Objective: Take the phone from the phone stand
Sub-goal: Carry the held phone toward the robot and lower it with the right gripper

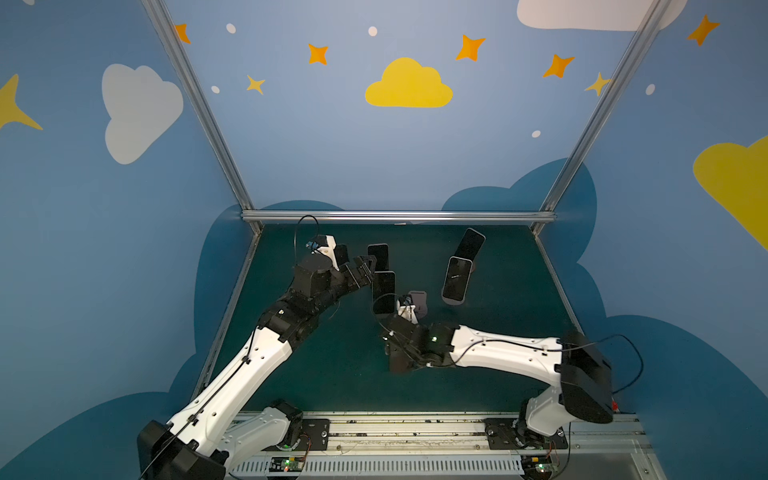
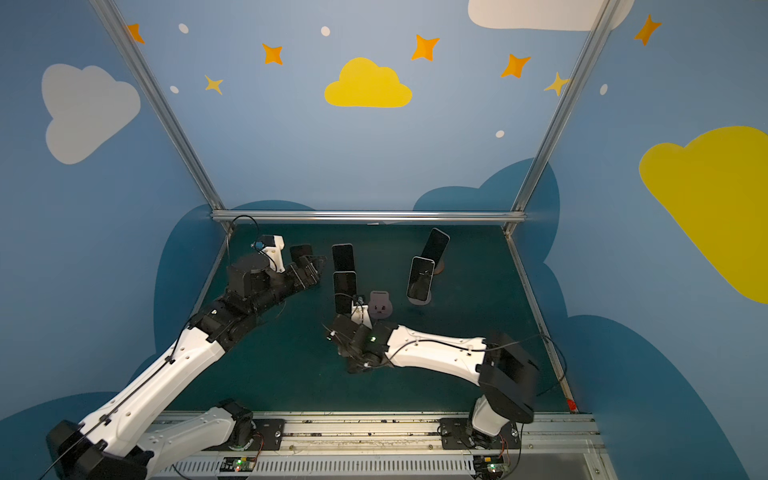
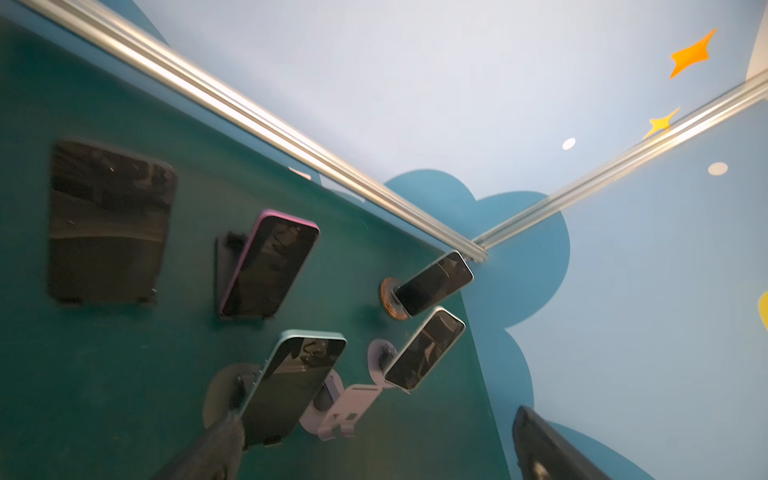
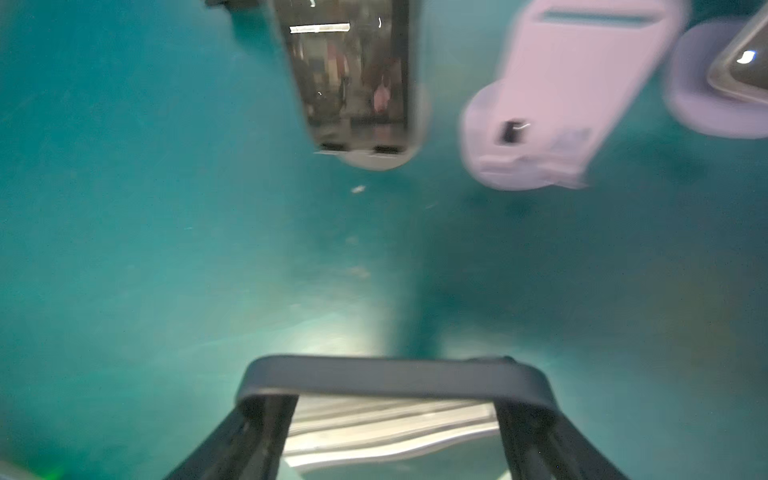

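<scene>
Dark casing, short end leading: the phone [image 4: 395,376] is clamped across its width in the right gripper [image 4: 392,401]. The jaws are partly closed on its long sides, and its long axis runs back along the fingers toward the wrist. It hangs low over the mat [image 4: 166,257], clear of the lilac stand [image 4: 561,104], which sits empty just ahead. Looks off to me; the set-down remains. Left gripper [image 1: 365,270] gapes wide and empty, farther off among the standing phones [image 1: 378,257].

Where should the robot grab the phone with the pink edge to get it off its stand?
Probably grip the pink-edged phone across its two long edges near the top, coming from above. It leans back on a dark stand with its lower end down by the table, so the top half sticks out free.
</scene>
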